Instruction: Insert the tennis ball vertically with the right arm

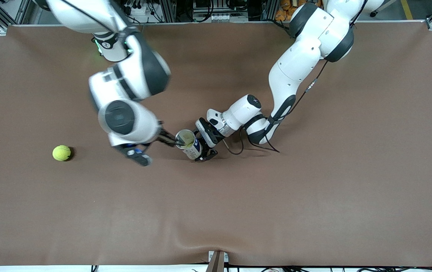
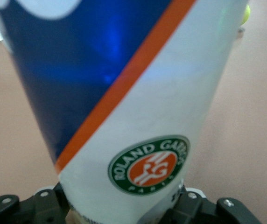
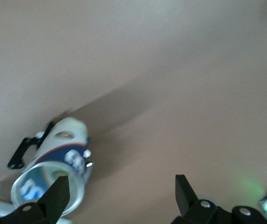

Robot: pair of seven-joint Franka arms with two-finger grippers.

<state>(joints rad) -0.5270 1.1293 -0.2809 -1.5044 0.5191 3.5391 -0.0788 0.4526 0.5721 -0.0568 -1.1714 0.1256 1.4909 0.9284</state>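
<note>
Two arms met near the middle of the brown worktop. The tennis ball can stood upright there, its long axis vertical and its open mouth pointing up toward the front camera, with something yellow-green showing inside the rim, too dim to name. The left pincer was clamped around the can's lower wall; in the left wrist view the can filled nearly everything, its top cut off, and only the fingertips showed at either side of its base. The right pincer hovered just beside the can's mouth, toward the right arm's end, its fingers spread wide and holding nothing; the right arm's bulk hid much of it from the front. One tennis ball lay on the worktop well apart, toward the right arm's end.
</note>
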